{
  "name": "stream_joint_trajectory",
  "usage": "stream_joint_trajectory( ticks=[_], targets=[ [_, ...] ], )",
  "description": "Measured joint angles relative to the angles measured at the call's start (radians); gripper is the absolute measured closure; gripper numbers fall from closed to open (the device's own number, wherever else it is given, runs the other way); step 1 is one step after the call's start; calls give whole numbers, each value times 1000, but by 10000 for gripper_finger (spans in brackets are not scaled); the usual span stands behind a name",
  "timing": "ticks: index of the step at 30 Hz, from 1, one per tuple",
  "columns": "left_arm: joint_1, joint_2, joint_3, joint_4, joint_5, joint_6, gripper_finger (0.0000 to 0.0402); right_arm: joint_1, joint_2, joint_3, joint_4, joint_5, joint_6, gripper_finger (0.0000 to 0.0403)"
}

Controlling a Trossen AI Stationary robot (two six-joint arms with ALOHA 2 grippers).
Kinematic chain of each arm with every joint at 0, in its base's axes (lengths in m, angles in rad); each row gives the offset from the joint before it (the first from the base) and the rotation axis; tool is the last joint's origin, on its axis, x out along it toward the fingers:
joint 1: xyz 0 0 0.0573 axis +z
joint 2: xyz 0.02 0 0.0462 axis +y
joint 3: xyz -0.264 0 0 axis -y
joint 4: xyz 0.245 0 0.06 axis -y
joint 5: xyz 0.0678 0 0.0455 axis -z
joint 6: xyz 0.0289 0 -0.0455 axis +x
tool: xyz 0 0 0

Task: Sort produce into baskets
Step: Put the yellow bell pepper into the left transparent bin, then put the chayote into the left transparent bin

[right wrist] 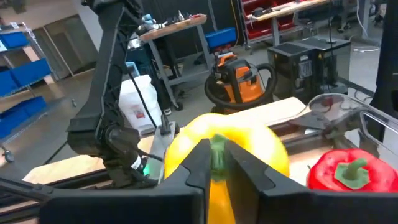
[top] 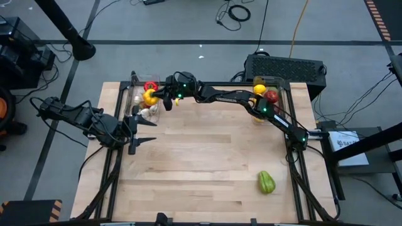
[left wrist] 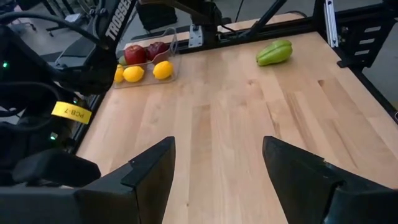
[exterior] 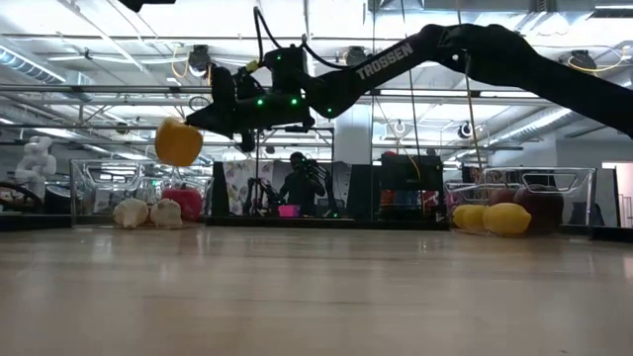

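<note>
Holding a round yellow pepper [right wrist: 227, 155] by its green stem, the right gripper [top: 164, 100] hangs over the left clear plastic basket [top: 136, 95].
Left gripper [top: 146, 132] waits nearby, fingers apart, over bare wooden table [top: 207, 169].

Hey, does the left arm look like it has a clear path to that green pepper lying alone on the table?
Probably yes. The left gripper is open and empty, and the bare table lies between it and the green pepper. The right gripper is off over the left basket, gripping a yellow pepper. Reach is uncertain.
</note>
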Motion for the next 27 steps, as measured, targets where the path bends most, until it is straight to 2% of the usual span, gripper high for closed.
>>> stream_joint_trajectory(
  ticks=[8, 15, 18, 23, 27],
  targets=[
    [0, 0, 0, 13, 0, 33, 153, -2, 0, 1, -5, 3, 9, 323],
    [0, 0, 0, 27, 0, 51, 153, -3, 0, 1, -26, 2, 8, 309],
    [0, 0, 0, 26, 0, 50, 153, -5, -11, 0, -68, -33, 17, 310],
    [0, 0, 0, 25, 0, 49, 153, 1, -110, -1, -309, -118, -57, 310],
    [0, 0, 0, 24, 0, 44, 153, 42, -234, 1, -656, -108, -214, 310]
  ],
)
